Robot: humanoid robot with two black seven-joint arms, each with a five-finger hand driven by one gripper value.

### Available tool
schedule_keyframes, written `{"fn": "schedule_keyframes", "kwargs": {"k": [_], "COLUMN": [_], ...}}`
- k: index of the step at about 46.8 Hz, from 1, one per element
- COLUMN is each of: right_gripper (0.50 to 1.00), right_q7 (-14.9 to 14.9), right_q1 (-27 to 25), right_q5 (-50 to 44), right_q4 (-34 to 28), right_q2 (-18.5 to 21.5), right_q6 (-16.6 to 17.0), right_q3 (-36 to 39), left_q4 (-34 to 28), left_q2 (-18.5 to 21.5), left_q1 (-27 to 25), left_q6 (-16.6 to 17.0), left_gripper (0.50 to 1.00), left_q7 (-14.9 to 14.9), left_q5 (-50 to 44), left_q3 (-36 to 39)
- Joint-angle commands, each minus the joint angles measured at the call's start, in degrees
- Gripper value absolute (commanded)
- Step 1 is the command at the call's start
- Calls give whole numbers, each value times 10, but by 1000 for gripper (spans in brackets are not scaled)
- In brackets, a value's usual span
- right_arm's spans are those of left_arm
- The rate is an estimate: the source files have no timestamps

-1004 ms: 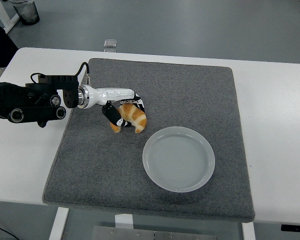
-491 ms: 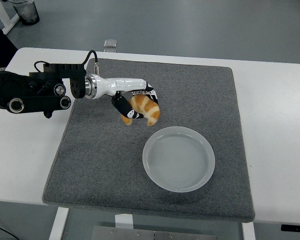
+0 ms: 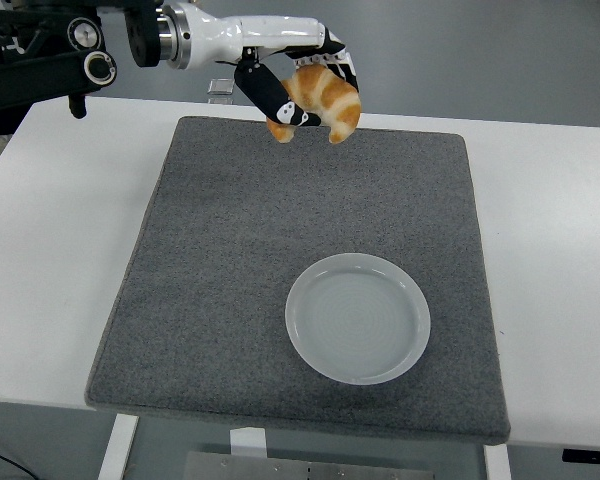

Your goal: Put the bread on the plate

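My left hand (image 3: 298,82) is raised high near the top of the head view, fingers curled around a golden-brown croissant-shaped bread (image 3: 325,102). The bread hangs in the air, appearing over the far edge of the grey mat (image 3: 220,290). A pale, empty round plate (image 3: 357,317) sits on the mat toward the near right, well below and to the right of the held bread. The black left arm with its white forearm comes in from the upper left. My right hand does not show.
The grey mat covers the middle of the white table (image 3: 50,270). A small clear object (image 3: 219,89) lies just beyond the mat's far edge. Grey floor lies past the table.
The left hand has lifted the bread off the mat and carried it up and slightly right, from beside the plate's upper left to high above the mat's far edge.
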Motion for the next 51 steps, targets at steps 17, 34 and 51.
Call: {"fn": "schedule_keyframes", "kwargs": {"k": [17,34,51], "right_gripper": [954,952,952], "right_q7": [0,0,0], "right_q1": [0,0,0], "right_q5": [0,0,0], "right_q4": [0,0,0], "right_q2": [0,0,0], "right_q6": [0,0,0], "right_q3": [0,0,0], "left_q4": [-31,-31,-23], "left_q2": [-56,-129,-165], "left_q1": [-17,48,154], "left_q6": [-7,7,11], "left_gripper": [500,500,500], "left_q7": [-13,-39,-40], "left_q5": [62,142,255], "left_q3": [-9,-7,-3]}}
